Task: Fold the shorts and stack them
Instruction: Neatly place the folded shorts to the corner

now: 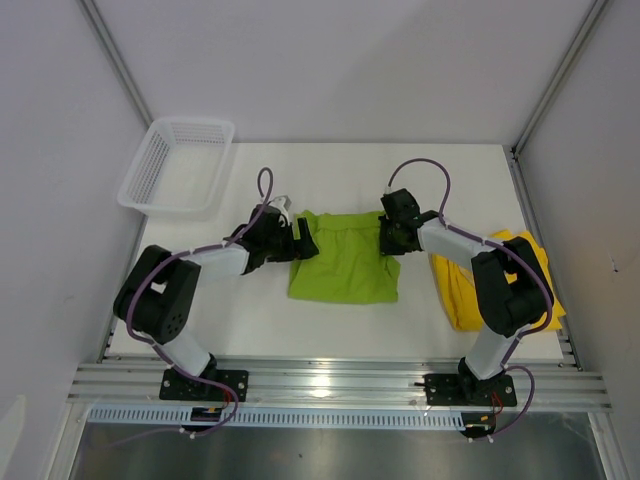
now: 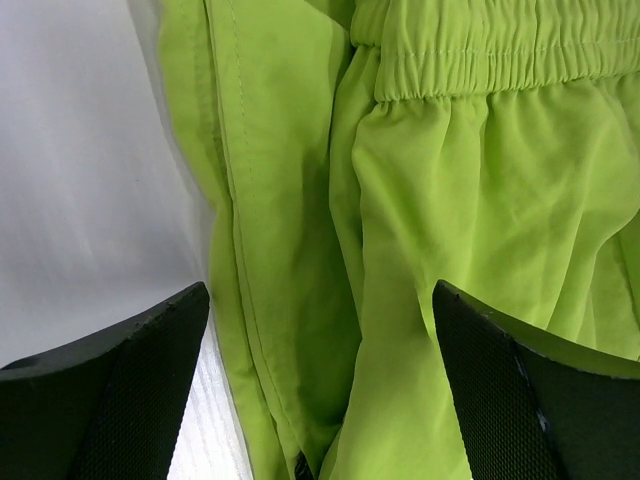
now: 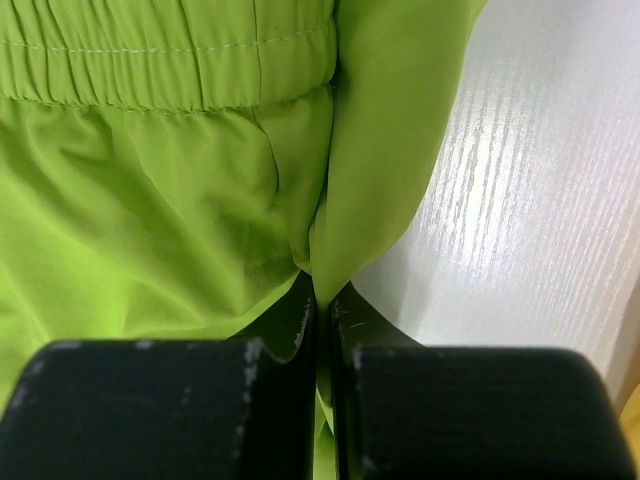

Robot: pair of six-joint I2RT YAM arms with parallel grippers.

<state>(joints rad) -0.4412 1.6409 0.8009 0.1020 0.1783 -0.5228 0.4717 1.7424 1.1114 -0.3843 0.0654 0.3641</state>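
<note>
Holding left pincer (image 2: 318, 290) spread wide astride the left edge of the lime green shorts (image 1: 345, 262), lying flat on the tabletop (image 1: 250, 320), waistband (image 2: 500, 50) running crosswise at the far side; pinching their right edge tight in the right pincer (image 3: 322, 310); passing over the yellow shorts (image 1: 455, 290), heaped farther right.

White-panelled cell, white tabletop, seen from above.
Back wall (image 1: 340, 60) fills the upper frame, with the left wall (image 1: 50, 150) and right wall (image 1: 605, 170) at the edges, all plain matte white. Two aluminium struts (image 1: 115, 60) slant in from the upper corners. The table (image 1: 330, 180) is white, with faint grain and soft glare in the right wrist view. An aluminium rail (image 1: 340, 385) crosses the lower frame, with a bright reflection mid-span. Grey floor (image 1: 330, 455) runs along the bottom edge.
</note>
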